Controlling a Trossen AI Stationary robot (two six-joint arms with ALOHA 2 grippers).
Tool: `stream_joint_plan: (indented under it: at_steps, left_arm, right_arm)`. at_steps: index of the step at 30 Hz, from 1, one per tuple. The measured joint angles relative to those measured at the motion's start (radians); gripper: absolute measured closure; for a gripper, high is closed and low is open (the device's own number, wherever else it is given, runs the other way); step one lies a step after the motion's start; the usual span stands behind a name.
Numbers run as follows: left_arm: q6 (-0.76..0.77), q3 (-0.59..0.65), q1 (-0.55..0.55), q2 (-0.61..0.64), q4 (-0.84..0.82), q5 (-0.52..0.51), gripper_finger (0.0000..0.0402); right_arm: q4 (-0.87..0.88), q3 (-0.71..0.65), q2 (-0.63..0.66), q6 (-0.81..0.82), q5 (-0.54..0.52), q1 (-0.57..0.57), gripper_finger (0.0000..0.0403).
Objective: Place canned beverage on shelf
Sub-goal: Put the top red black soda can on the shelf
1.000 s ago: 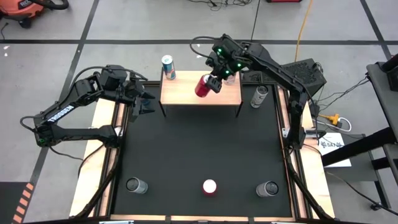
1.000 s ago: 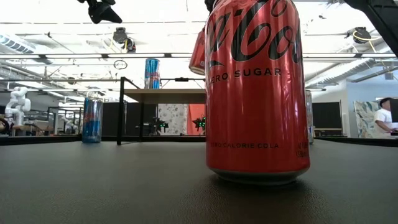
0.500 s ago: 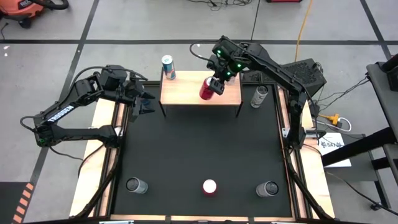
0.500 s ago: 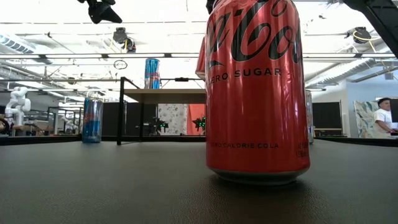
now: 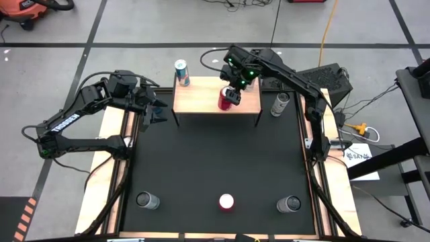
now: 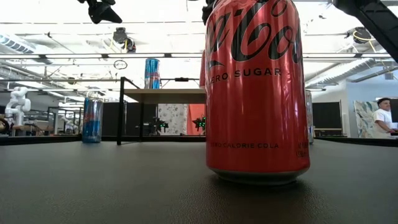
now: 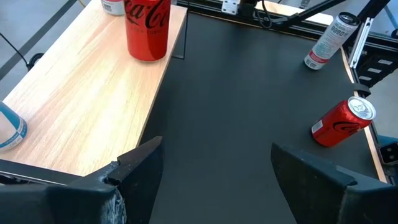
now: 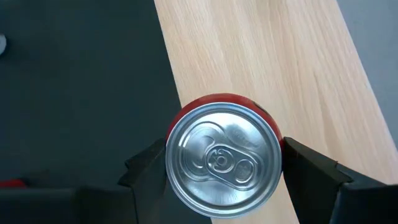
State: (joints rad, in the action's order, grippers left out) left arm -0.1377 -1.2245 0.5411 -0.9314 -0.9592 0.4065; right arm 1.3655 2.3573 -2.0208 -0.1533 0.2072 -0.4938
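My right gripper (image 5: pixel 230 94) hangs over the shelf (image 5: pixel 201 104), a light-wood board on black legs, and is shut on a red cola can (image 5: pixel 226 99). The can stands upright over the board's near edge, a little right of the middle. Its base is at the board, but I cannot tell whether it touches. A teal-topped can (image 5: pixel 181 72) stands on the shelf's far left corner. My left gripper (image 5: pixel 158 111) waits open just left of the shelf, with nothing between its fingers (image 7: pixel 143 165). My right gripper pinches the red can's round wall just below its top rim (image 8: pixel 177 134) between its two fingers (image 8: pixel 146 171), one on each side. The fingers come from above, slanting down. The can is upright, silver top (image 8: pixel 224 155) facing the wrist.
A silver can (image 5: pixel 280 103) stands on the black mat right of the shelf. Three more cans stand along the near edge (image 5: pixel 146 200), (image 5: pixel 226 202), (image 5: pixel 289 204). The middle one fills the low view (image 6: pixel 256 93) and hides most of the shelf. The mat between is bare.
My right gripper has sunk toward the shelf board with the red can and shifted a little toward the table's right and near edges, its wrist rolling. The can, tilted a second ago, now stands upright at the board.
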Motion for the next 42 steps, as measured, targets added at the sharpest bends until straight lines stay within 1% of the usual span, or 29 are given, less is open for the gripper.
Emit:
stream_joint_plan:
  at_steps: [8, 19, 42]
  left_arm:
    - [0.000, 0.000, 0.000, 0.000, 0.000, 0.000, 0.0102]
    - [0.000, 0.000, 0.000, 0.000, 0.000, 0.000, 0.0102]
    - [0.000, 0.000, 0.000, 0.000, 0.000, 0.000, 0.0102]
  right_arm:
    - [-0.001, 0.001, -0.006, -0.027, 0.003, -0.001, 0.0155]
    - [0.003, 0.000, -0.008, -0.020, -0.023, -0.002, 0.0116]
    - [-0.026, -0.002, -0.003, -0.017, -0.030, -0.005, 0.0112]
